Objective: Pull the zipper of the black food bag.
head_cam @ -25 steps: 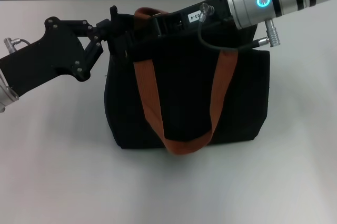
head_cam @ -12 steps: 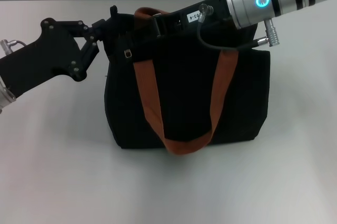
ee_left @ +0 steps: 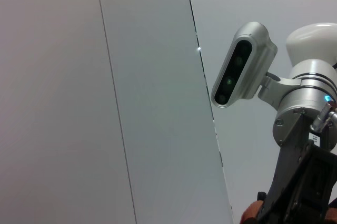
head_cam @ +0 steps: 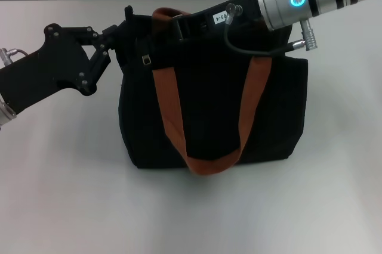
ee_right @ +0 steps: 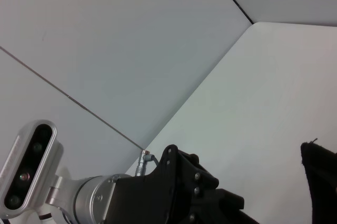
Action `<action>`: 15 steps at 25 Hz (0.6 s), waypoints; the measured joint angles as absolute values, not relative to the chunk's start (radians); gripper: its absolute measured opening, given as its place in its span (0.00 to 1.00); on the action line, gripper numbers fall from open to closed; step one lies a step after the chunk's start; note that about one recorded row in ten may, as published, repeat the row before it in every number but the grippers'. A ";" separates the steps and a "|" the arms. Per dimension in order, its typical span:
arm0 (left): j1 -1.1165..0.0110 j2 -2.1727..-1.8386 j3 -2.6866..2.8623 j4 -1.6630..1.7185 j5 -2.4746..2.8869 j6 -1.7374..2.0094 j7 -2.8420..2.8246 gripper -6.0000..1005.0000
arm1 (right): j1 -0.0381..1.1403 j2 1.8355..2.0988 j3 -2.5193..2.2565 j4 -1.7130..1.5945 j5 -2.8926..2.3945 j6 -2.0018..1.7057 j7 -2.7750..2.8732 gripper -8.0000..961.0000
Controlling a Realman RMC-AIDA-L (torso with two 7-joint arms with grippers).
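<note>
**Both arms at the bag's top edge, zipper tab at the right gripper's fingertips**

The black food bag (head_cam: 215, 111) stood upright on the white table (head_cam: 59, 206), nearer the far edge than the near one and roughly midway between the left and right edges. One rust-brown strap handle (head_cam: 170, 117) drooped in a loop over its front face. The zipper (head_cam: 146, 60) showed as a small silver tab dangling just below the top rim, close to the bag's left upper corner.

The left gripper (head_cam: 122, 30) reached in from the table's left edge and met that same upper corner; its fingertips merged with the black fabric, nearly shut and most likely pinching the rim. The right gripper (head_cam: 179, 27) came from the far right corner across the bag's top, its tip buried among strap and fabric, and its opening was unreadable. The wrist views caught only edges of the bag, and neither showed its own arm's fingers.

The silver tab hung right at the right gripper's fingertips but was not yet held fast. The likely risks: a pull that catches only fabric or strap and drags or tips the soft bag, or a slider that jams if the rim is not held taut against the pull.
</note>
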State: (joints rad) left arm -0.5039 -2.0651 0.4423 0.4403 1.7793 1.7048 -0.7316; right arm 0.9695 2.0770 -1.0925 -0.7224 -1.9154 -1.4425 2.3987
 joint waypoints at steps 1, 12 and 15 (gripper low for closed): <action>-0.504 -2.065 0.442 0.440 1.779 1.705 -0.732 0.02 | 0.970 2.077 -1.093 -0.722 -1.915 -1.442 2.399 0.14; -0.512 -2.068 0.444 0.436 1.779 1.709 -0.729 0.02 | 0.975 2.077 -1.105 -0.718 -1.917 -1.417 2.398 0.06; -0.513 -2.068 0.441 0.437 1.779 1.709 -0.731 0.02 | 0.976 2.078 -1.105 -0.718 -1.917 -1.417 2.398 0.06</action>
